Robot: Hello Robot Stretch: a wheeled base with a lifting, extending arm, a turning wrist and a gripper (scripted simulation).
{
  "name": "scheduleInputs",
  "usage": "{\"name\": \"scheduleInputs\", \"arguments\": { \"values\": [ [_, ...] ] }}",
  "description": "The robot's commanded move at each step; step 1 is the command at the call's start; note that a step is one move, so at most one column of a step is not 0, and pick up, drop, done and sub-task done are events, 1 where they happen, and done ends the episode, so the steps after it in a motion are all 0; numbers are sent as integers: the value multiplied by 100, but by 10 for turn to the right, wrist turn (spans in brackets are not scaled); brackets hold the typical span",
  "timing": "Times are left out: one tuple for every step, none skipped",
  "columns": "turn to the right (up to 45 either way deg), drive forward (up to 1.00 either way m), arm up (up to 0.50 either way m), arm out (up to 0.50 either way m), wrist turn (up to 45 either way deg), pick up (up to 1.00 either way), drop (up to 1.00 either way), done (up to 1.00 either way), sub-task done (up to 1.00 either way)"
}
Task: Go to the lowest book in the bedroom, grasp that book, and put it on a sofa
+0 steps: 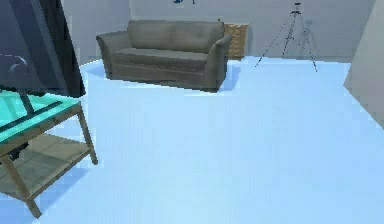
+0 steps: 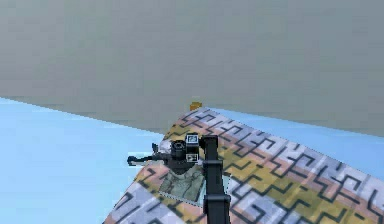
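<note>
- Sitting at the far end of the arm (image 2: 212,195), the gripper (image 2: 138,158) shows at lower middle of the arm side view, with its thin fingers pointing toward the frame's left.
- The gripper's body lies across the near left edge of a patterned cover (image 2: 290,175). This is a raised key-pattern surface in tan, grey and yellow, bed-like by my guess.
- A flat grey-green thing (image 2: 183,187) lies on that cover just below the gripper and just left of the arm. Shape and colour are too vague to be sure, but it is my best candidate for the book.
- Gripper state: I cannot tell whether it holds anything, nor whether it touches the grey-green thing.
- A small orange thing (image 2: 196,105) sits at the cover's far edge, too small to name.
- In the forward view, the sofa (image 1: 165,50) stands at upper middle across pale blue floor (image 1: 230,150). A tripod (image 1: 290,35) is at upper right and a teal tabletop (image 1: 30,110) at lower left.
- Handling, as a judgement: if it is a book, it should be stiff, light and smooth-faced, and not fragile. Lying flat on a soft cover, it offers little to grip from above. Taking it across a short edge or the spine looks best, and the main risk is it sliding.
</note>
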Motion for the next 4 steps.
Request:
{"name": "scheduleInputs", "arguments": {
  "values": [
    [0,0,0,0,450,0,0,0,0],
    [0,0,0,0,450,0,0,0,0],
    [0,0,0,0,90,0,0,0,0],
    [0,0,-30,0,0,0,0,0,0]
  ]
}}
